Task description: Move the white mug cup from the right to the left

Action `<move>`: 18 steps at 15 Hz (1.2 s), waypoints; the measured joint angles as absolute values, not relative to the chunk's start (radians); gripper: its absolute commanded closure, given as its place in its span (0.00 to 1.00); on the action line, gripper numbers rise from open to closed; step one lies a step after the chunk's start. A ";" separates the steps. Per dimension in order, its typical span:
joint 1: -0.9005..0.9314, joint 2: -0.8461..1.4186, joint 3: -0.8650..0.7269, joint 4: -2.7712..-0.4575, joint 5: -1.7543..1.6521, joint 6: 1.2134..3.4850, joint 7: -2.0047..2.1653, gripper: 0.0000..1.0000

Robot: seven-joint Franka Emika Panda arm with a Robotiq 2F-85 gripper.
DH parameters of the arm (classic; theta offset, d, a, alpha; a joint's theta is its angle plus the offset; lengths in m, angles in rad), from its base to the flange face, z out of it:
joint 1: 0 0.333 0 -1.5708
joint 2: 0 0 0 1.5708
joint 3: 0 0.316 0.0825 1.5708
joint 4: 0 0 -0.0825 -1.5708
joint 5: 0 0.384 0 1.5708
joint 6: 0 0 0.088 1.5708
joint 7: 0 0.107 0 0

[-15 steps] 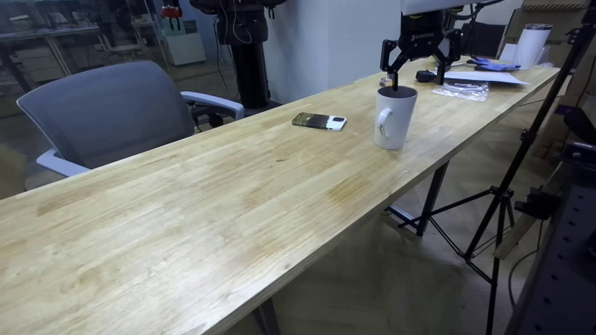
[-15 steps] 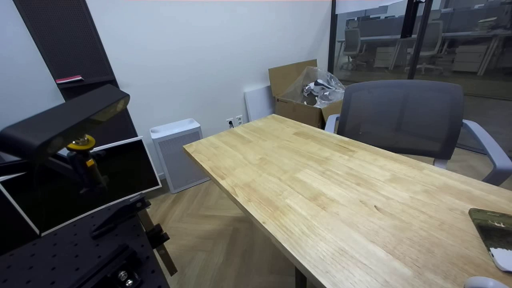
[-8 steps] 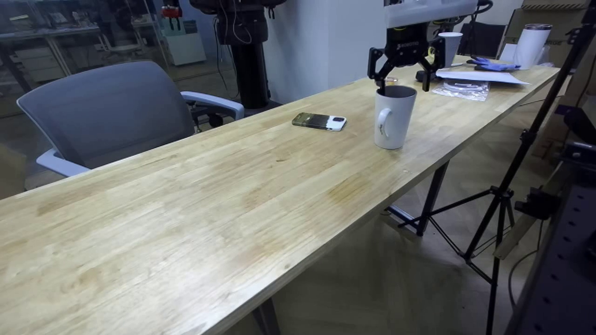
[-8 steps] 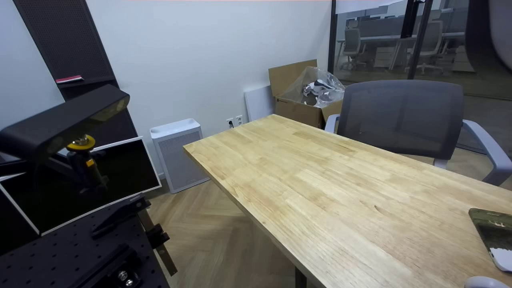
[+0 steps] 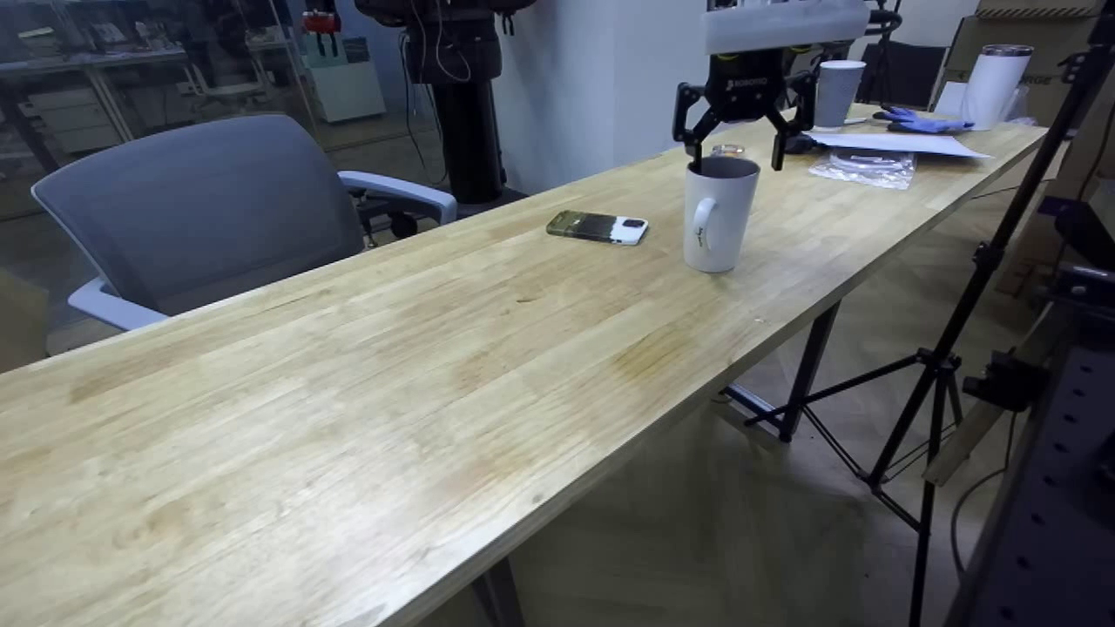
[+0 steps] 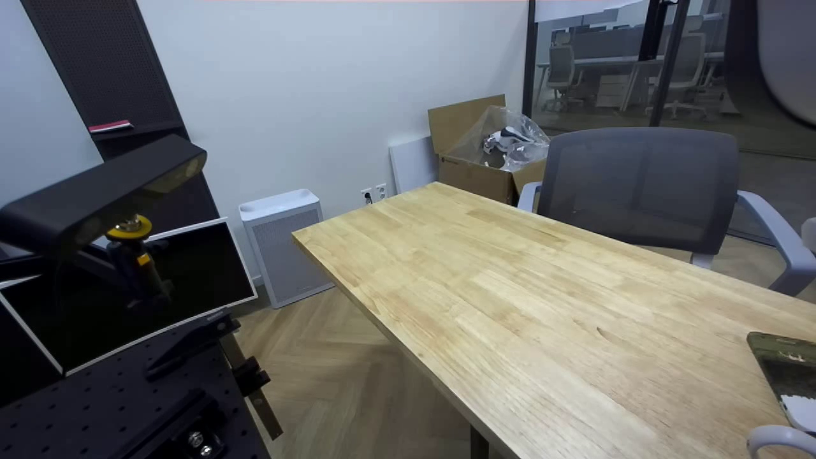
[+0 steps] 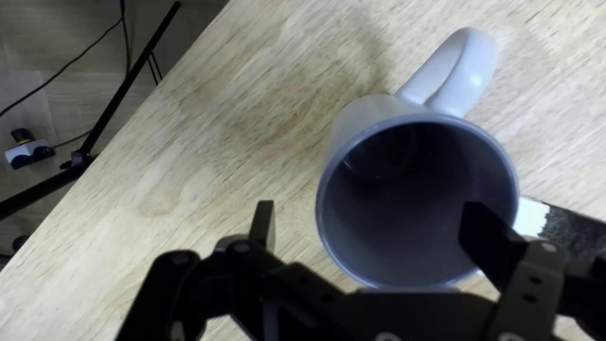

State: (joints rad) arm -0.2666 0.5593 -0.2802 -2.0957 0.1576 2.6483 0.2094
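Note:
The white mug cup [image 5: 719, 222] stands upright on the wooden table [image 5: 392, 392], handle facing the camera. In an exterior view only its handle [image 6: 783, 436] shows at the lower right corner. In the wrist view the mug [image 7: 378, 111] is seen from above, with its dark inside and handle pointing up-right. My gripper [image 5: 737, 163] is open at the mug's rim; it also shows in the wrist view [image 7: 369, 213]. One finger appears to dip inside the mug near the rim. The other finger is outside, apart from the wall.
A phone [image 5: 597, 227] lies left of the mug, also in the wrist view [image 7: 531, 217]. Behind are a grey cup [image 5: 838, 91], a white tumbler [image 5: 997, 87], blue gloves [image 5: 923, 120], paper [image 5: 897, 143] and a plastic bag [image 5: 867, 170]. A chair [image 5: 209, 218] and tripod [image 5: 984, 252] flank the table.
The gripper has moved left in an exterior view, with its fingers still apart. In the last half second the mug has shifted slightly left, staying upright; more of its handle shows in an exterior view.

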 measured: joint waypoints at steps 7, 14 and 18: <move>-0.287 0.557 -0.254 -2.091 0.254 2.682 0.211 0.00; -0.299 0.559 -0.249 -2.085 0.306 2.682 0.225 0.00; -0.303 0.568 -0.240 -2.082 0.319 2.703 0.227 0.00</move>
State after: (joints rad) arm -0.3033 0.5677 -0.2405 -2.0825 0.3191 2.7027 0.2266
